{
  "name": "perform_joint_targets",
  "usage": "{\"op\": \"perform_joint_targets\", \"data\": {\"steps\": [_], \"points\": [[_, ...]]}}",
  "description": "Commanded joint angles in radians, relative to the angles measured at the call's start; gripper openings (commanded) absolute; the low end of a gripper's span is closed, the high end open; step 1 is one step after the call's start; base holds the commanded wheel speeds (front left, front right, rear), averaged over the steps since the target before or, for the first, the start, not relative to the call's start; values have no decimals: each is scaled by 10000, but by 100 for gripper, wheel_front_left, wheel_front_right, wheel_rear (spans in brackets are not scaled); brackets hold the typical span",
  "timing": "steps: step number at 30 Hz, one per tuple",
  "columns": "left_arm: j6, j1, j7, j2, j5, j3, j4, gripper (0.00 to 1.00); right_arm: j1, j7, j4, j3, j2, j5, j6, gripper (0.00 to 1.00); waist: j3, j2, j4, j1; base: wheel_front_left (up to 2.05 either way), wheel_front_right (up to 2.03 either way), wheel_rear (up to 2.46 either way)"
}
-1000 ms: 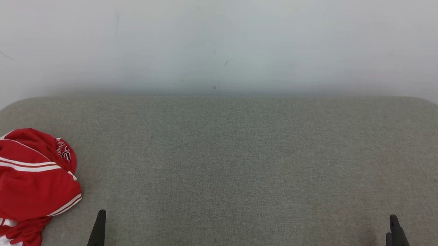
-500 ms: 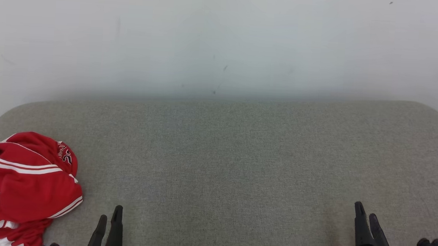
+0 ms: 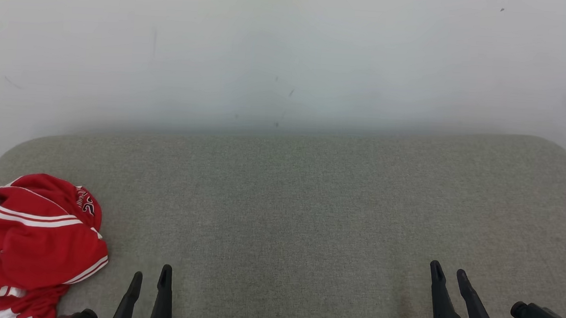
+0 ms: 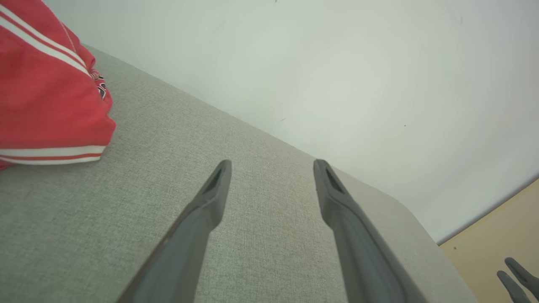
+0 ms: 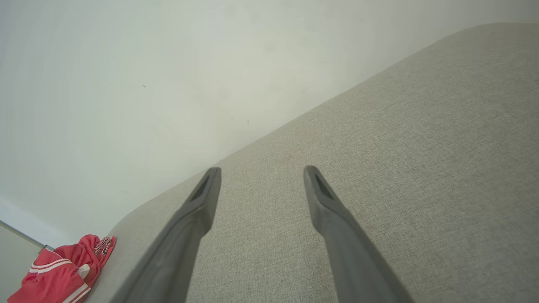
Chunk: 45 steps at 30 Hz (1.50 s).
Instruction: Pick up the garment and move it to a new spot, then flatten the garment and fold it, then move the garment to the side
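red garment (image 3: 32, 242) bunched at the couch's (image 3: 309, 205) left end in the head view, left gripper (image 3: 152, 271) near it, right gripper (image 3: 448, 267) well apart. left wrist: jaws wide, empty, so best swing left and pinch a top fold. right wrist: wide, empty too.

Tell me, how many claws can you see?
2. The left claw is at the bottom left, beside the garment; the right claw is at the bottom right, over the grey cushion.
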Motion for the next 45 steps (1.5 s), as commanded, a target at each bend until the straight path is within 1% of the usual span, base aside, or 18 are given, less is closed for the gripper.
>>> {"op": "perform_joint_targets", "data": {"steps": [1, 8, 23, 45], "points": [[59, 59, -60, 9, 341, -6, -186, 100, 3, -94, -145, 57, -52, -283, 4, 100, -7, -1, 7, 0, 0, 0, 0], [355, 155, -199, 10, 1183, -36, -413, 100, 101, -277, -348, 191, 19, -1040, 4, 100, -70, -1, 34, 0, 0, 0, 0], [784, 401, -473, 101, 2865, -109, -821, 100, 355, -661, -601, 379, 169, -2558, 5, 100, -277, -1, 64, 0, 0, 0, 0], [1079, 678, -759, 136, 4691, -157, -1243, 100, 604, -1086, -857, 549, 249, -4308, 6, 100, -427, -1, 65, 0, 0, 0, 0]]}}
